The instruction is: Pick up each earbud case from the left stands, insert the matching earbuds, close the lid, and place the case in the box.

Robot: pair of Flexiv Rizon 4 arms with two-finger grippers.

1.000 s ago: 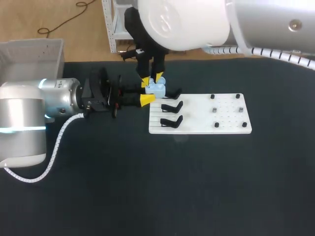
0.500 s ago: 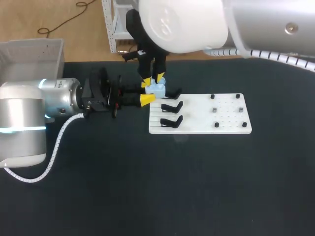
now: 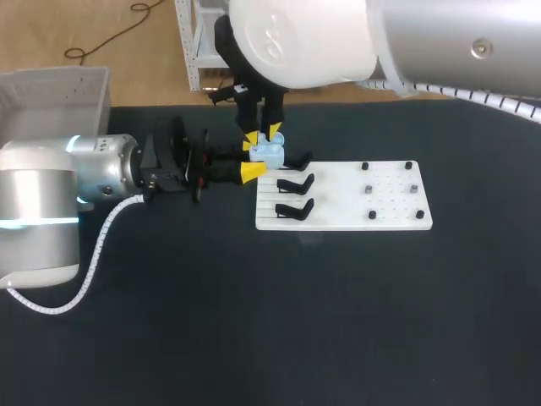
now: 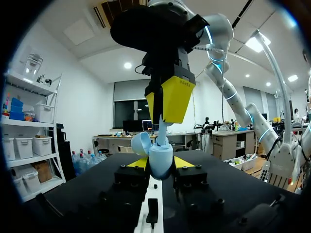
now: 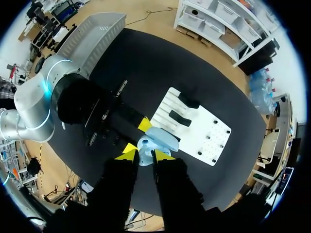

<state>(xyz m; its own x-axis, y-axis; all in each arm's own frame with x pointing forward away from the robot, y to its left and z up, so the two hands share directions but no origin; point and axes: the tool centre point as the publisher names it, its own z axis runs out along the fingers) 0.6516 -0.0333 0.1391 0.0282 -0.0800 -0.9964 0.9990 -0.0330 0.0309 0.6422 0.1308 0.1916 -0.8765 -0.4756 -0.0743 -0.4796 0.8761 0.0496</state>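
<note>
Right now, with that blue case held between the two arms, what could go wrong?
The right tool holds an earbud at the mouth of the open earbud case; slightly off line, it could jam or drop. The left tool grips the case only by its lower sides, so a downward push might tilt it or slip it loose. The raised lid stands beside the right tool and could get knocked.

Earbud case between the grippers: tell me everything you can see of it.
The earbud case is pale blue, smooth, plastic-looking and egg-shaped. Its lid is hinged open, tipped to one side. It is held upright, pinched from both sides by the left gripper, at a corner of the white board. The right gripper hangs just above its open mouth.
</note>
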